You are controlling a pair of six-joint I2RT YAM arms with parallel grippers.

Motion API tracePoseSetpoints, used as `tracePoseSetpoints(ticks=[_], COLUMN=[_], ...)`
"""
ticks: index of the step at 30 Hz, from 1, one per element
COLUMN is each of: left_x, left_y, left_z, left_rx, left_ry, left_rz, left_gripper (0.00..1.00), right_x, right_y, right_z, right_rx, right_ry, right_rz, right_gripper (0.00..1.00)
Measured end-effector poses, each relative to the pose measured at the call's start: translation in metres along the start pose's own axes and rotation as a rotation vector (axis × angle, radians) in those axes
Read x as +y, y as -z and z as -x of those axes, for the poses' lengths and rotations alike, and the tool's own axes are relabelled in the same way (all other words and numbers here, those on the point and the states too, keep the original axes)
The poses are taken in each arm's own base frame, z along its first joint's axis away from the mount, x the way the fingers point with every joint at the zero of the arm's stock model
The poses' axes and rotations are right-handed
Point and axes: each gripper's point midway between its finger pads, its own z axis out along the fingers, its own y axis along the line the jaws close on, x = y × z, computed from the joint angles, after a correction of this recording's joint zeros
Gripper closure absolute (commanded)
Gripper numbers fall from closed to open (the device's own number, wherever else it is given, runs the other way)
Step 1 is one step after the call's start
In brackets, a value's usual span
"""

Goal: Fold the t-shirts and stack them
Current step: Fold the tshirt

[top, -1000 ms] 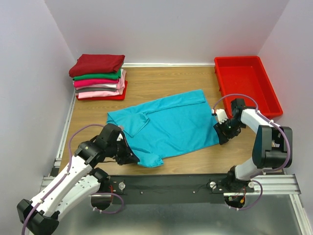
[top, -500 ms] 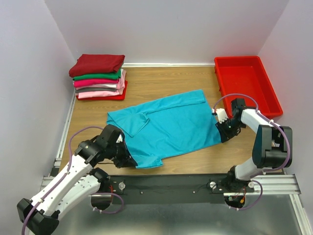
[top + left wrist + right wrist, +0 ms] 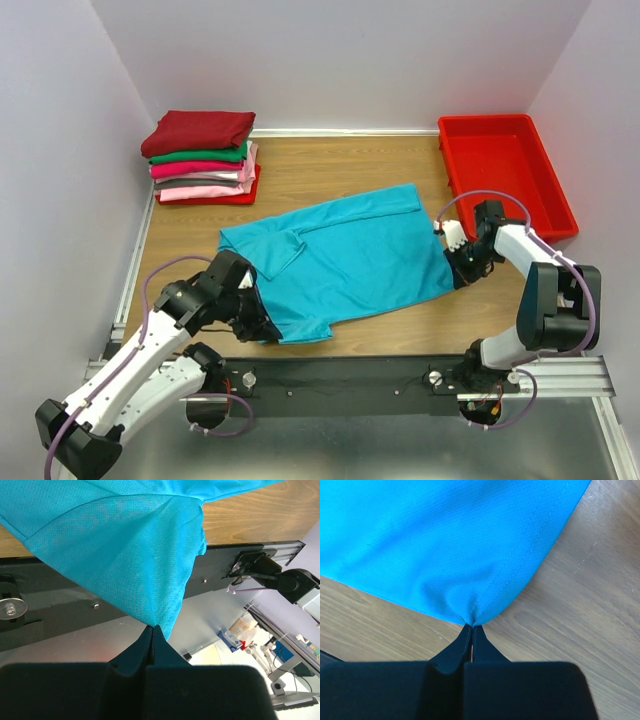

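Observation:
A teal t-shirt (image 3: pixel 345 258) lies spread across the middle of the wooden table, one sleeve folded over at its left. My left gripper (image 3: pixel 262 325) is shut on the shirt's near-left corner (image 3: pixel 155 622), and the cloth (image 3: pixel 125 550) hangs lifted from the pinch. My right gripper (image 3: pixel 457 272) is shut on the shirt's right hem corner (image 3: pixel 472 620), low on the wood. A stack of folded t-shirts (image 3: pixel 203 157), dark red on top with green, magenta and pink below, sits at the far left corner.
A red plastic bin (image 3: pixel 505 175) stands at the far right. White walls close in the left, back and right sides. A black rail (image 3: pixel 350 375) runs along the table's near edge, where both arm bases stand.
My right gripper has closed onto the teal shirt's right hem corner. My left gripper, holding its corner, has hardly moved.

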Motion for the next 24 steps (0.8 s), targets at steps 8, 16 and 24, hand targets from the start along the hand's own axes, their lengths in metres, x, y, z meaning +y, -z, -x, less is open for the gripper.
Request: tracePoseSetpoints(ticks=[8,16,24], left_x=[-0.011,-0.031,-0.049], left_y=[0.000,0.006,0.014], left_z=[0.006,0.016,0.031], left_rx=[-0.002,-0.035,-0.103], left_ry=[-0.005,-0.044,-0.084], left_rz=[-0.003,-0.044,-0.073], left_gripper=[1.00,1.00,1.00], right_x=[0.003,0.004,0.003], right_y=[0.008,0.021,0.033], right_z=[0.009,0.020,0.033], right_rx=[-0.026,-0.048,-0.076], right_ry=[0.003,0.006,0.010], right_rz=[0.016,0.035,0.040], right_gripper=[1.00,1.00,0.99])
